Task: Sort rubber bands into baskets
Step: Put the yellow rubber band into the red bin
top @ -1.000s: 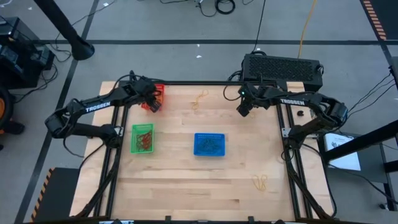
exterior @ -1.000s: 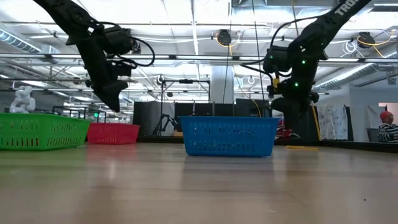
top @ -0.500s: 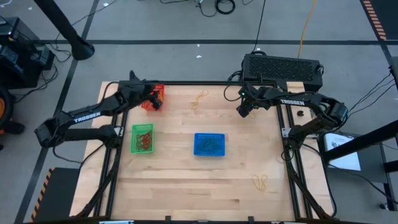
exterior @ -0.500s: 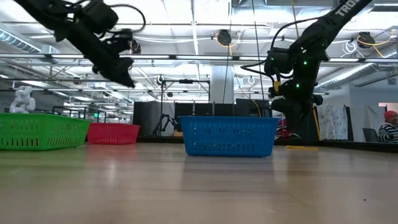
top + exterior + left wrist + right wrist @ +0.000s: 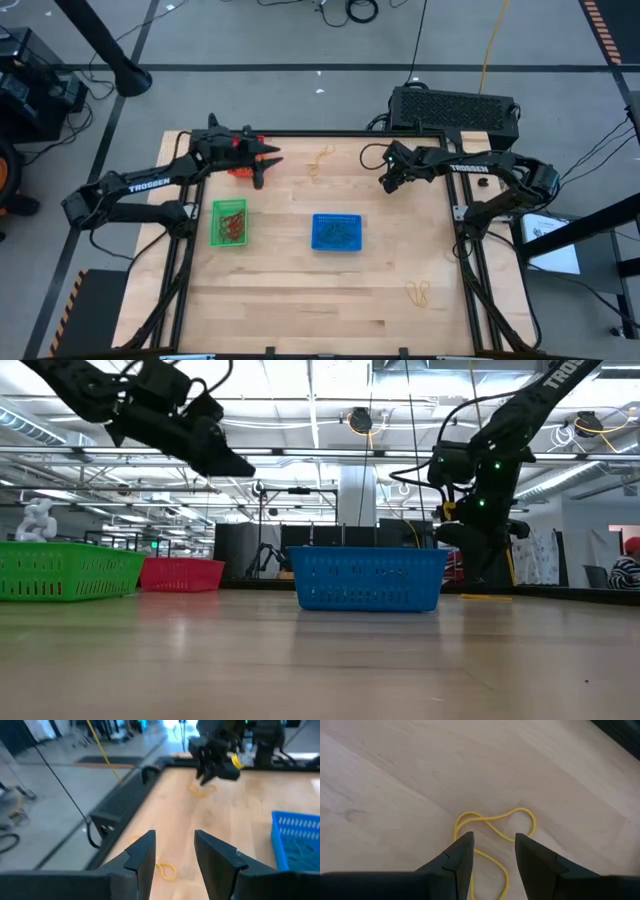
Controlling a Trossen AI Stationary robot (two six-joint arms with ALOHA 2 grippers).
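Light: bright, even, cast by long ceiling strip lamps.
Blur: far room softened beyond the left gripper's dark fingers.

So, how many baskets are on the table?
3: the red basket at the far left corner under the left arm, the green basket nearer on the left, and the blue basket near the centre.

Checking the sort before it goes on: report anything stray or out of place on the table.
Yellow rubber bands still lie loose on the bare wood: a cluster near the far edge and another near the front right. None of the baskets is tipped: the red basket, green basket and blue basket all sit level.
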